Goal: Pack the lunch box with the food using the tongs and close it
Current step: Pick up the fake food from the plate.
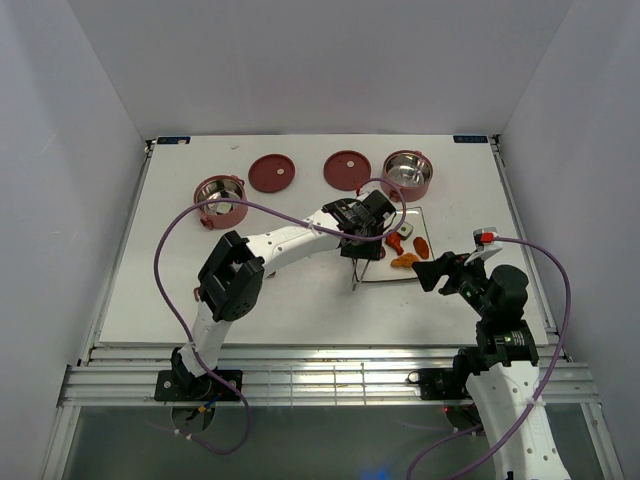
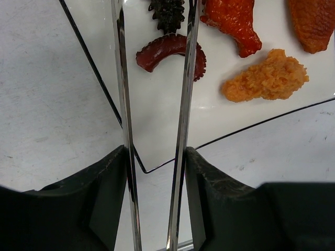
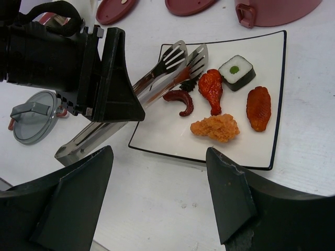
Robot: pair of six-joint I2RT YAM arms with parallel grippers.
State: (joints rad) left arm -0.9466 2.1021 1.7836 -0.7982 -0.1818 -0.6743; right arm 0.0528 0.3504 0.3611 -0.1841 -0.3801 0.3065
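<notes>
We log the left end effector clamped on the tongs, their tips by the curved sausage on the white plate, mid-frame overhead. The right end effector gapes wide and holds nothing.

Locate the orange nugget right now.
In the right wrist view the nugget lies on the white plate near its lower edge, below the red drumstick and right of the curved sausage.

My left arm is a white shell with black joints, and my right arm matches it. A purple cable loops loosely along each. My fingers are thick, matte black wedges with lightly scuffed edges.
</notes>
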